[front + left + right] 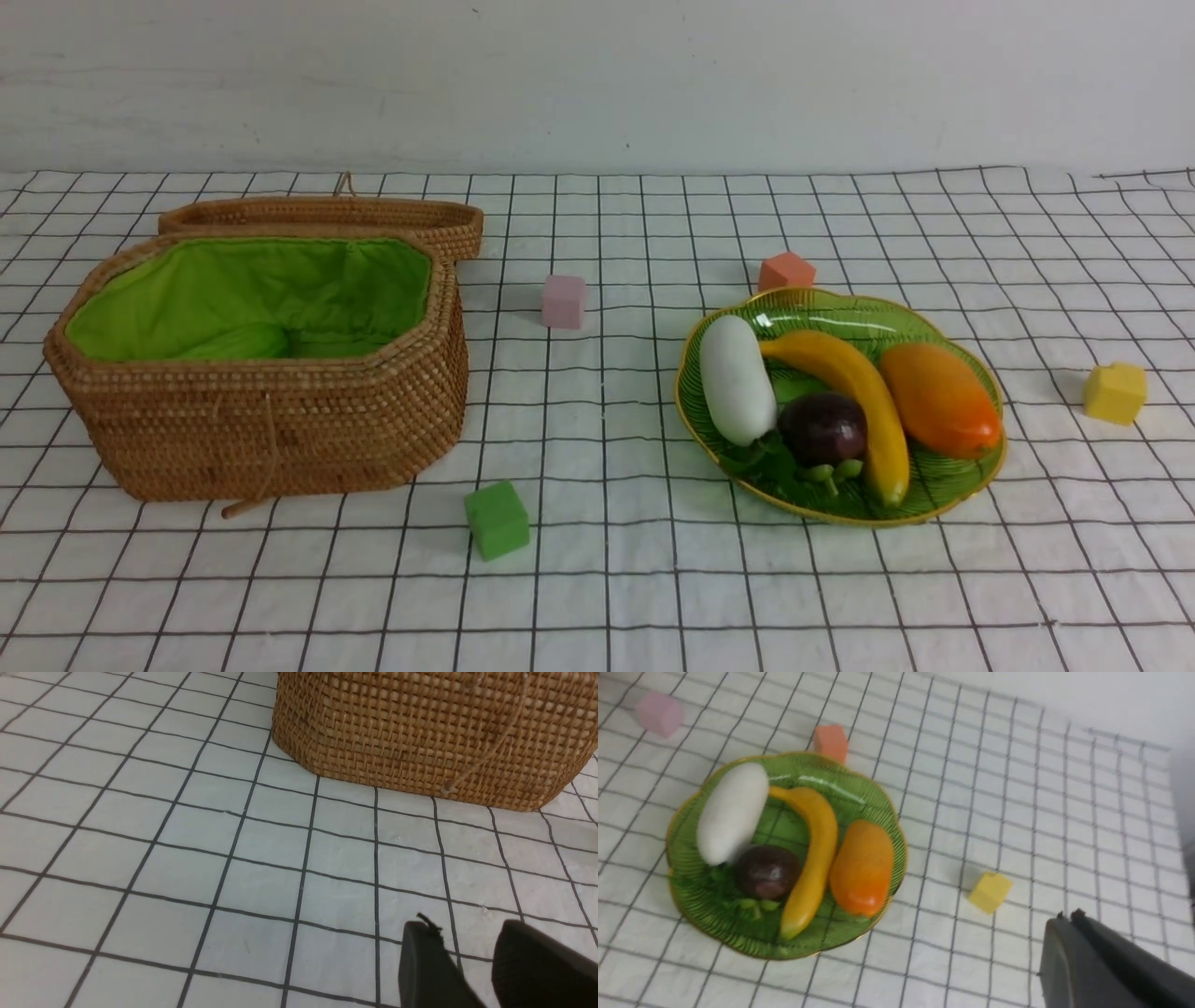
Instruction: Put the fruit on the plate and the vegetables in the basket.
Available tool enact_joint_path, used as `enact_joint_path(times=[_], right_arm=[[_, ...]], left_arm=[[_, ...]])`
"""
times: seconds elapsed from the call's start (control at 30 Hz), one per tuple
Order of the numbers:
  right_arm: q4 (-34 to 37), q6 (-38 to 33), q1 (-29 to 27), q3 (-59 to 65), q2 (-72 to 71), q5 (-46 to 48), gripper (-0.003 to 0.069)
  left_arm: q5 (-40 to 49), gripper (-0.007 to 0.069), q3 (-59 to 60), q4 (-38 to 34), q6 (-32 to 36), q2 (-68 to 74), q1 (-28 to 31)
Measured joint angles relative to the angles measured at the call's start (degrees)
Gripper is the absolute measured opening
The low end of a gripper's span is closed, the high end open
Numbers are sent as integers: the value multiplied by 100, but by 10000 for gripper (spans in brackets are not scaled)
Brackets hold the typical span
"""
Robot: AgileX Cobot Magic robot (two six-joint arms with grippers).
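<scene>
Right end effector (pixel 1069 924) away from plate (pixel 878 807)

Bright, even, soft light; faint shadows. Glare streak on the ribbed translucent green glass plate (pixel 840 322), upper centre-right. Right wrist pic blurred, poss. motion; others sharp.
</scene>
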Motion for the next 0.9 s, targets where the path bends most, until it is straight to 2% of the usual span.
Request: enact_joint_path(times=[0.13,0.17,0.23,0.43,0.67,0.9], right_arm=[[-178,646,0,1865,-1669,-1359,-6],[-178,688,0,1969,-1669,-1359,-6],[-197,1211,0,3178,-2720,-2036,-6],[-197,1717,0,5434,-4405,-2451,-3],[-319,1757,0,6745,-5073,-2519,0],[-320,1780,0,6828,-5081,-2680,4]], left_arm=[[0,218,0,0,0,0,0],[0,218,0,0,0,0,0],[0,221,0,0,0,0,0],[0,221,0,0,0,0,0],[0,229,0,0,0,0,0],[1,235,0,0,0,0,0]])
